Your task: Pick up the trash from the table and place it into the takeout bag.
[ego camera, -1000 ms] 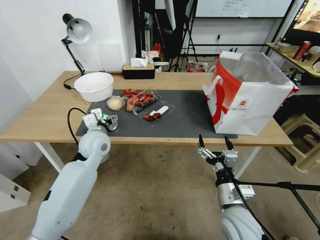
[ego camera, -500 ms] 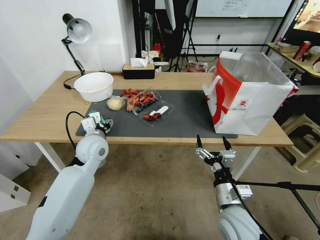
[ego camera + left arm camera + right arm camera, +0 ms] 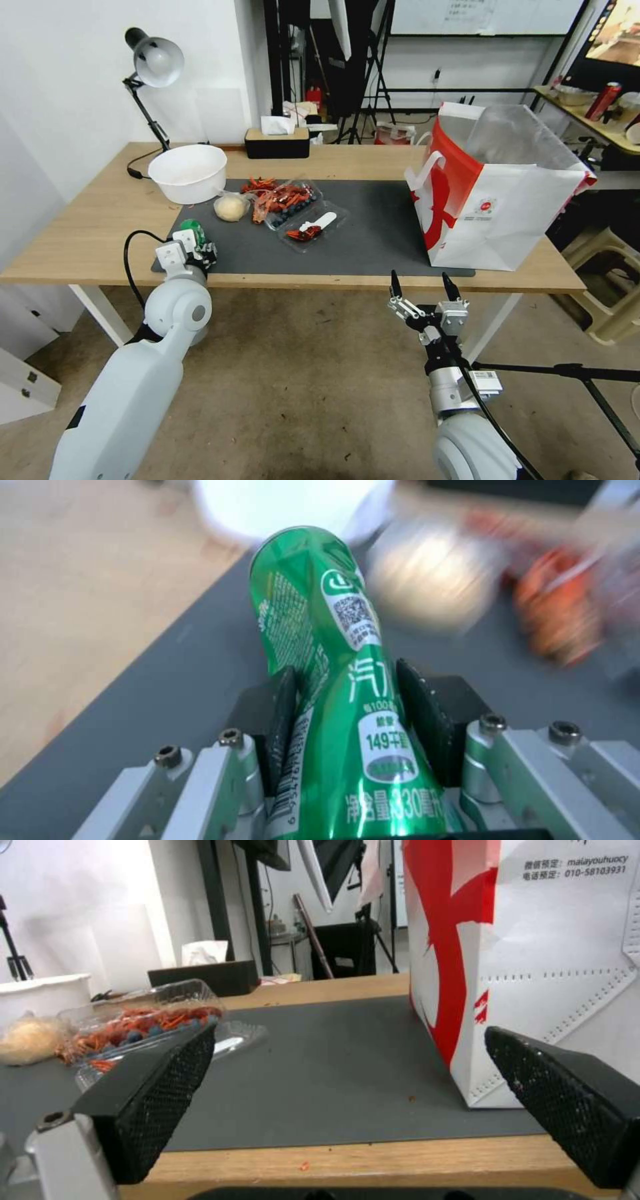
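A crushed green can [image 3: 333, 690] is clamped in the left gripper [image 3: 193, 248] at the lower left of the head view, above the surface's [image 3: 87, 233] mat edge, while the right gripper [image 3: 421, 288] is held spread below the takeout bag [image 3: 513, 200].

White walls, brown concrete floor [image 3: 300, 373], grey desk lamp [image 3: 155, 63] (aimed downward), black tripods [image 3: 373, 73] behind.

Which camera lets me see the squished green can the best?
The left wrist view. There the green can sits large and close, with its printed label visible, pinched between the left gripper's black pads. The head view shows just a bit of green above that gripper, at the mat's corner. The right wrist view looks toward the takeout bag.
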Robot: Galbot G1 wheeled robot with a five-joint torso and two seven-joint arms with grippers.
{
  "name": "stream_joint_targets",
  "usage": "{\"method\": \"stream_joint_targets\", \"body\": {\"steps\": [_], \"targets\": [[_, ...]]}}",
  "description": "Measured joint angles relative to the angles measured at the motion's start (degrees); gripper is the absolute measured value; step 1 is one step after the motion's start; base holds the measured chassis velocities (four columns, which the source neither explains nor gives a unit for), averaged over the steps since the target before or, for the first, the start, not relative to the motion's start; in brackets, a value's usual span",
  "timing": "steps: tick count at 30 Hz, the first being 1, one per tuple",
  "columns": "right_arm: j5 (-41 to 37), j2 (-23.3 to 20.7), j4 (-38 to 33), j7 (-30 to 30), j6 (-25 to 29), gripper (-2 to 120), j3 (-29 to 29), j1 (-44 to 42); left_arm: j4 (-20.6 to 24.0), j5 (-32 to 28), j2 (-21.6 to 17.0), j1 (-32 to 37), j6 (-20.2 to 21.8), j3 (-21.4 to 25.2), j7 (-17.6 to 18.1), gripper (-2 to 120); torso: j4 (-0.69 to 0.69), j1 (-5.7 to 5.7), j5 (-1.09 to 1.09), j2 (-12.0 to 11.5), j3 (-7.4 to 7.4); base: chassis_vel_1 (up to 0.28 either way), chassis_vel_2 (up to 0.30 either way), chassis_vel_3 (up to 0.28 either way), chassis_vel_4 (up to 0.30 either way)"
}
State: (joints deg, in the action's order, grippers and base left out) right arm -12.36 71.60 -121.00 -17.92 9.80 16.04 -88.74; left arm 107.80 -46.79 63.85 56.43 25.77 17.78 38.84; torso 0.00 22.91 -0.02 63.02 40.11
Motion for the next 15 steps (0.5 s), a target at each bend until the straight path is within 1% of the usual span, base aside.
{"method": "stream_joint_targets", "body": {"steps": [2,3,4,5,6,7,8,9,10,11,12,13,14,15], "targets": [[0.0,0.0,0.1,0.0,0.0,100,0.1,0.0,-0.7,2.9,-0.8,0.3,-7.2,-0.1,-8.6,38,0.0,0.01,0.01,0.0,0.0,0.0,0.0,0.0,0.0],[0.0,0.0,0.1,0.0,0.0,100,0.1,0.0,-0.7,2.9,-0.8,0.3,-7.2,-0.1,-8.6,38,0.0,0.01,0.01,0.0,0.0,0.0,0.0,0.0,0.0],[0.0,0.0,0.1,0.0,0.0,100,0.1,0.0,-1.0,3.8,-1.0,0.3,-9.2,-0.2,-11.0,38,0.0,0.01,0.02,0.0,0.0,0.0,0.0,0.0,0.0],[0.0,0.0,0.2,-0.1,0.0,100,0.2,0.0,-2.0,5.6,-1.5,0.2,-14.4,-0.5,-16.9,38,0.0,0.01,0.02,0.0,0.0,0.0,0.0,0.0,0.0],[0.0,0.0,0.2,-0.1,0.0,100,0.3,0.0,-2.6,6.2,-2.0,0.1,-17.3,-0.8,-20.1,38,0.01,0.01,0.01,0.0,0.0,0.0,0.0,0.0,0.0],[0.0,0.0,0.2,-0.1,0.0,100,0.3,0.0,-2.6,6.2,-2.0,0.1,-17.3,-0.8,-20.1,38,0.01,0.01,0.01,0.0,0.0,0.0,0.0,0.0,0.0],[0.0,0.0,0.2,-0.2,0.0,100,0.4,0.0,-3.0,6.5,-2.5,-0.2,-19.9,-1.3,-23.2,38,0.01,0.01,0.02,0.0,0.0,0.0,0.0,0.0,0.0],[0.0,0.0,0.3,-0.2,0.0,100,0.6,0.1,-3.6,6.6,-3.3,-0.9,-23.1,-2.2,-27.4,38,0.0,0.01,0.03,0.0,0.0,0.0,0.0,0.0,0.0],[0.0,0.0,0.3,-0.2,0.0,100,0.7,0.1,-4.0,6.6,-3.7,-1.5,-24.7,-2.8,-29.9,38,0.01,0.01,0.02,0.0,0.0,0.0,0.0,0.0,0.0],[0.0,0.0,0.3,-0.2,0.0,100,0.7,0.1,-4.0,6.6,-3.7,-1.5,-24.7,-2.8,-29.9,38,0.01,0.01,0.02,0.0,0.0,0.0,0.0,0.0,0.0],[0.0,0.0,0.3,-0.3,0.0,100,0.8,0.1,-4.3,6.6,-4.2,-2.1,-26.0,-3.6,-31.9,38,0.01,0.01,0.02,0.0,0.0,0.0,0.0,0.0,0.0],[0.0,0.1,0.3,-0.3,-0.1,100,1.0,0.1,-4.9,6.4,-5.2,-3.9,-28.2,-5.7,-34.9,38,0.01,0.01,0.03,0.0,0.0,0.0,0.0,0.0,0.0],[0.0,0.1,0.3,-0.4,-0.1,100,1.1,0.2,-5.3,6.0,-5.8,-5.5,-29.1,-7.6,-35.9,38,0.01,0.01,0.02,0.0,0.0,0.0,0.0,0.0,0.0],[0.0,0.1,0.3,-0.4,-0.1,100,1.1,0.2,-5.3,6.0,-5.8,-5.5,-29.1,-7.6,-35.9,38,0.01,0.01,0.02,0.0,0.0,0.0,0.0,0.0,0.0]]}}
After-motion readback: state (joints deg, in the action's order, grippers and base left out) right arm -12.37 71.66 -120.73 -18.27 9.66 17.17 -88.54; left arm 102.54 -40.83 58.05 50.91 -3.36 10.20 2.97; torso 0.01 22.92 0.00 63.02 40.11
